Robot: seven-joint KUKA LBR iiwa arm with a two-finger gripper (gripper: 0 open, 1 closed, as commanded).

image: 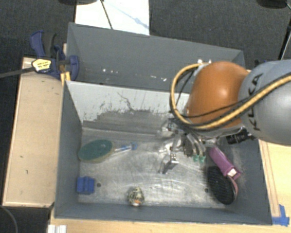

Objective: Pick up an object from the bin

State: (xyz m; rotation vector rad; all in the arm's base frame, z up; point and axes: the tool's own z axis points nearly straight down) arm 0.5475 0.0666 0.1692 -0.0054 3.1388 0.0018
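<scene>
Clock dirs are read on the view, w/ 12 = far wall of the bin (pixel 141 61). The arm (pixel 286 102) comes in from 3 o'clock, w/ an orange cover (pixel 215 92) at the wrist and a cable (pixel 175 88) looped round it.

The gripper (pixel 168 165) hangs low just to the 3 o'clock side of bin ctr, over bare, scuffed floor. Claw state: can't tell. The metal parts overlap from this angle, so spread vs. pressed together isn't readable.

Nearest thing is the hairbrush (pixel 221 178). It sits at 3 o'clock from the gripper, near it but apart, close to the bin's wall on that side. It lies flat on the floor. Long axis runs approx 11-to-5: the purple handle is at the 11 end, its tip hidden by the wrist, and the black oval head points to 5.

Other items, all well apart from the gripper:
- Scrub brush (pixel 95 151), on the 9 o'clock side of the bin. It has a round green head, and its thin blue handle points approx 2–3 o'clock toward bin ctr, so the axis is nearly level across the view.
- Blue block (pixel 85 185), in the 7–8 o'clock corner, below the scrub brush head and not touching it.
- Small speckled ball (pixel 136 195), at 6 o'clock close to the near wall. It lies btwn the block and the hairbrush head, apart from both.
</scene>
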